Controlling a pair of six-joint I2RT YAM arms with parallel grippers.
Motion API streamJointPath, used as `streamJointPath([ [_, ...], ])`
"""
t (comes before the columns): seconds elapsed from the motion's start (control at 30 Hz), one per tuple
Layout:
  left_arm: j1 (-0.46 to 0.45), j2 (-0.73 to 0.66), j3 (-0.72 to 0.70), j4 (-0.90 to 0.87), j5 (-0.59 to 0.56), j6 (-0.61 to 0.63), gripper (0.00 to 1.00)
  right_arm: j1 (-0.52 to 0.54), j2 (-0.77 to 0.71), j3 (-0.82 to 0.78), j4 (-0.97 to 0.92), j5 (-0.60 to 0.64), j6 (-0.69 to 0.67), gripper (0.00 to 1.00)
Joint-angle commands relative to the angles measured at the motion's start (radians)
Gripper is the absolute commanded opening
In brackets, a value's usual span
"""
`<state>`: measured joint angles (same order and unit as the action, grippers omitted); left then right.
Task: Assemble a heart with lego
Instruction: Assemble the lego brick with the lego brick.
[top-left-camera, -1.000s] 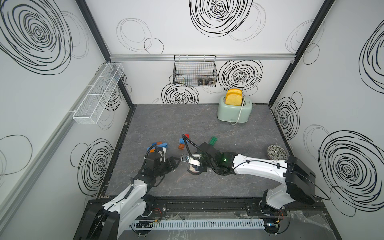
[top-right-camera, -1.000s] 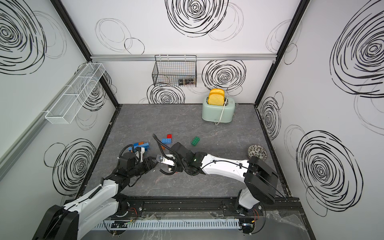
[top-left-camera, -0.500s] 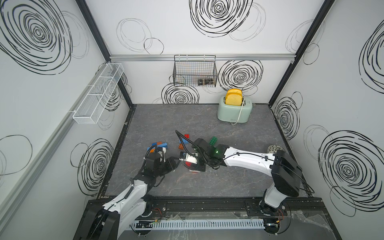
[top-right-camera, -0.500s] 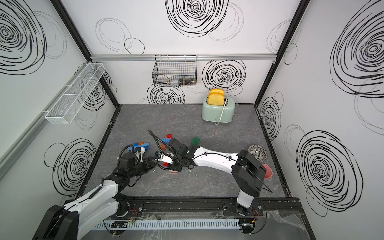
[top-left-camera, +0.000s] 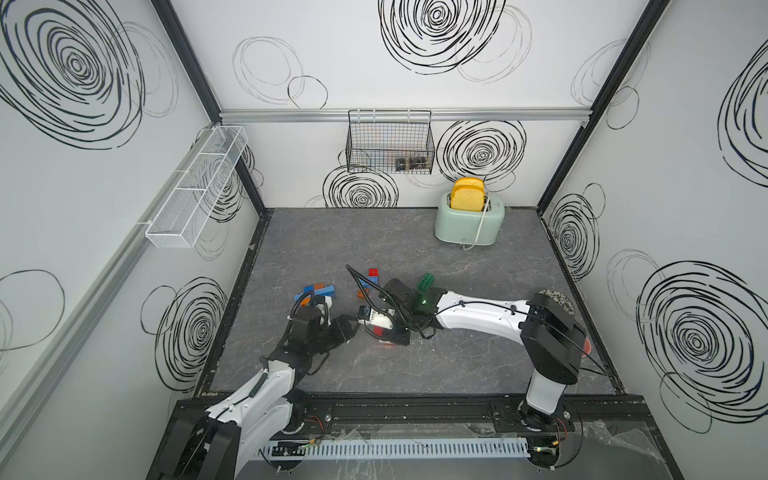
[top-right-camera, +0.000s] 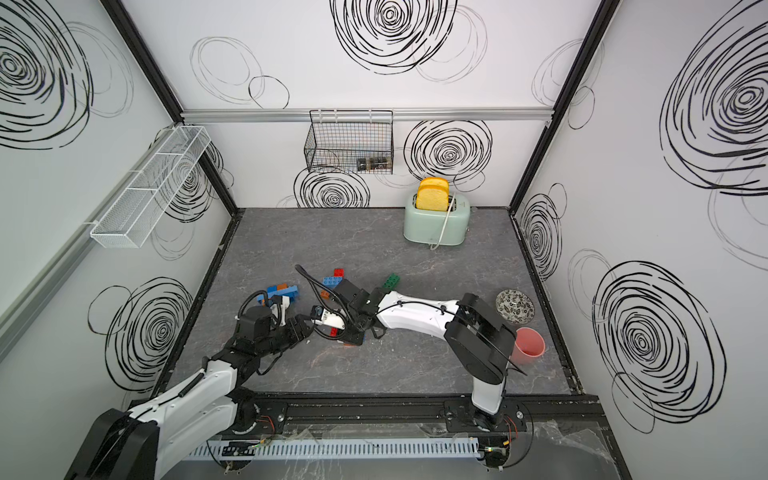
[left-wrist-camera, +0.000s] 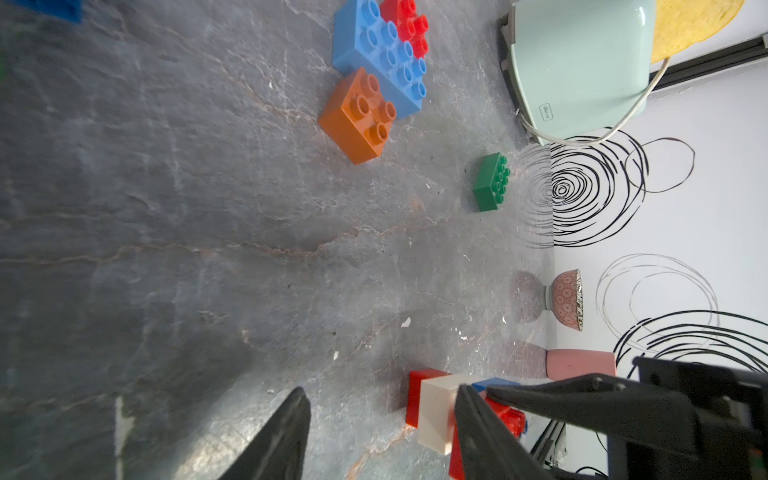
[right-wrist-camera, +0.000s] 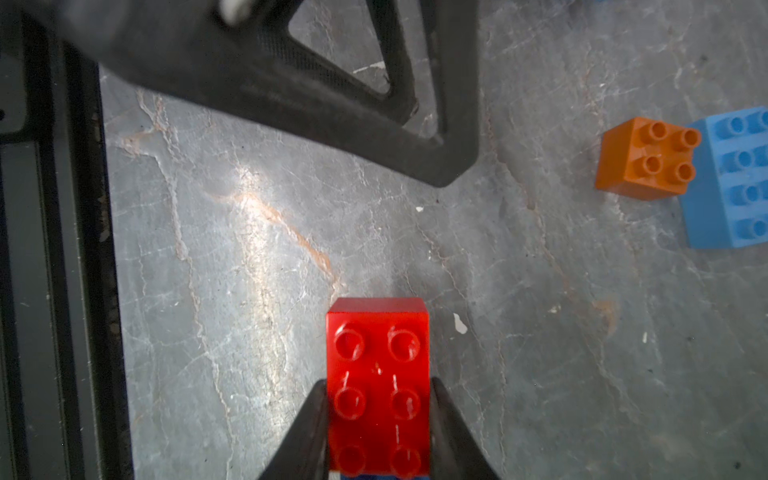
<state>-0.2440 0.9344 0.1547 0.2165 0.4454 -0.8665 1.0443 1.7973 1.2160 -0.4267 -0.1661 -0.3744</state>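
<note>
We are clamping the red brick (right-wrist-camera: 378, 345) in the right gripper (right-wrist-camera: 378, 384), likely pressing it onto a blue brick (left-wrist-camera: 496, 381) (barely visible) at the table's (right-wrist-camera: 208, 291) front; our left gripper (left-wrist-camera: 380, 395) is hovering beside, half-open, empty.

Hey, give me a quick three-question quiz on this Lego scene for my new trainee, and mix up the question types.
1. True or false: the right pincer is shut on the red brick.
2. How many studs show on top of the orange brick?
3. Which one lies on the table apart from all other bricks? A. the green brick B. the orange brick C. the red brick

Key: 1 true; 2 four; 3 A.
</note>
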Motion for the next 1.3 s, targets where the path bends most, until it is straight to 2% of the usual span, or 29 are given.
streamJointPath([
  [0.0,-0.001,0.003,-0.011,0.057,0.007,-0.017,0.61,-0.004,0.008,0.034,-0.049,0.014,0.005,0.24],
  [0.87,-0.007,0.014,-0.018,0.072,0.016,-0.016,0.61,-0.036,0.063,0.018,-0.071,-0.008,0.03,0.24],
  [1.07,-0.042,0.042,-0.02,0.108,0.041,-0.022,0.61,-0.03,0.05,-0.003,-0.066,0.039,0.029,0.23],
  [1.27,-0.071,0.047,-0.014,0.115,0.038,-0.022,0.62,-0.027,0.021,0.002,-0.081,0.026,0.04,0.22],
])
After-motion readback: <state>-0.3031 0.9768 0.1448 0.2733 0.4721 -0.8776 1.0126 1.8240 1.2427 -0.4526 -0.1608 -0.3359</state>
